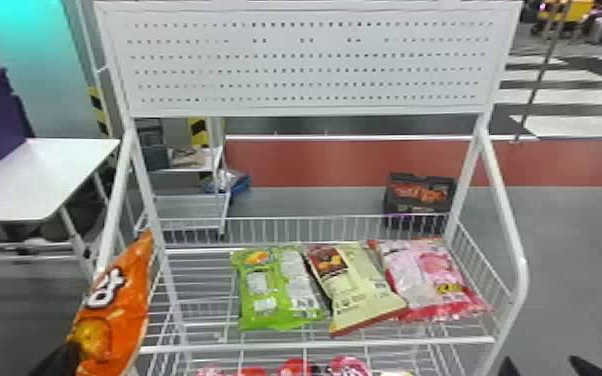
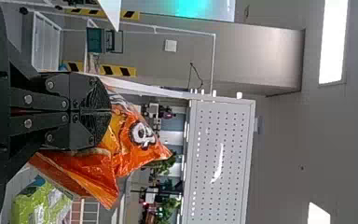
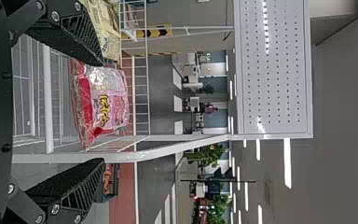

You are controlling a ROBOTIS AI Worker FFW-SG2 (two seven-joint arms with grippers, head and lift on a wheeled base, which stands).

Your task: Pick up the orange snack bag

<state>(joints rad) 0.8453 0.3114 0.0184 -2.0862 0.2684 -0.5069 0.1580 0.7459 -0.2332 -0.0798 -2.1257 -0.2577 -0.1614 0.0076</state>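
Orange snack bag of shiny crinkled film (image 1: pixel 120 300): at the left end of the white wire rack (image 1: pixel 315 345), off the shelf, overlapping the rack's left side in the head view; cannot tell if it touches the frame. Long axis steep, leaning, top end toward the rack, lower end down at the robot's left arm.

Left gripper of flat black fingers (image 2: pixel 111 111): the pair pressed together, a fold of the bag pinched between them. Bag extends forward past the tips and spreads off toward the shelf side, so the hold looks off-centre; likely some sag or swing on that flank.

Left arm is the nearer by far. Right gripper (image 3: pixel 103 112), fingers spread wide and nothing between them, waits at the rack's other end.

Pick looks made. Next move probably calls for drawing the bag back and clear of the left upright, since its upper end could snag there.
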